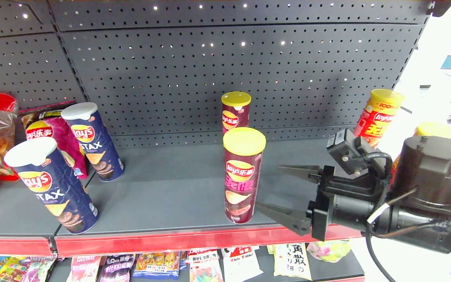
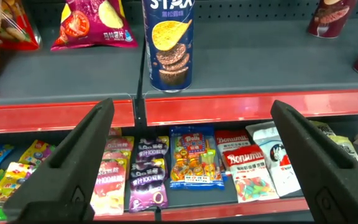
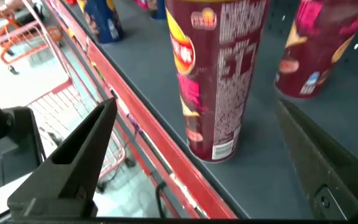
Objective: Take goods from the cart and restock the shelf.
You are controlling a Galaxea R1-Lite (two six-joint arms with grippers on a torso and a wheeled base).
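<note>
Head view, shelf: a grey shelf (image 1: 178, 188) with a red front lip and a pegboard back.
Head view, front maroon can: the front maroon can (image 1: 243, 176) stands upright with a yellow lid, mid-shelf near the lip.
Head view, rear maroon can: the rear maroon can (image 1: 235, 111) is straight behind it by the pegboard, its lower part hidden by the front one's lid.
Head view, right gripper: the right gripper (image 1: 267, 187) sits just to the right of the front maroon can. Its fingers are spread wide and hold nothing. Whether the lower tip touches the can is not clear.
Head view, blue cans: the near blue can (image 1: 53, 186) is by the lip at the left, and the far blue can (image 1: 92, 141) is behind it.
Head view, magenta bag: the magenta bag (image 1: 59, 137) is partly covered by the blue cans.
Head view, orange can: the orange can (image 1: 378, 115) is at the right end. Beside it a yellow lid (image 1: 439, 131) shows, its body hidden behind the arm.
Head view, packets: packets (image 1: 241, 262) lie on the lower shelf, their tops hidden under the lip.

Left wrist view, left gripper: the left gripper (image 2: 192, 104) is before the red lip, fingers wide apart and empty.
Left wrist view, near blue can: the near blue can (image 2: 168, 43) has its top cut off.
Left wrist view, magenta bag: only the lower half of the magenta bag (image 2: 89, 25) is in frame.
Left wrist view, packets: the packets (image 2: 194, 155) lie in rows below the lip.

Right wrist view, right gripper: the right gripper (image 3: 196, 106) is spread open.
Right wrist view, front maroon can: the front maroon can (image 3: 219, 74) stands ahead of the tips and apart from both, its lid cut off.
Right wrist view, rear maroon can: the rear maroon can (image 3: 319, 50) is blurred and partly cut off.
Right wrist view, cart: the red-framed cart (image 3: 36, 37) is on the floor below, and its load cannot be made out.
</note>
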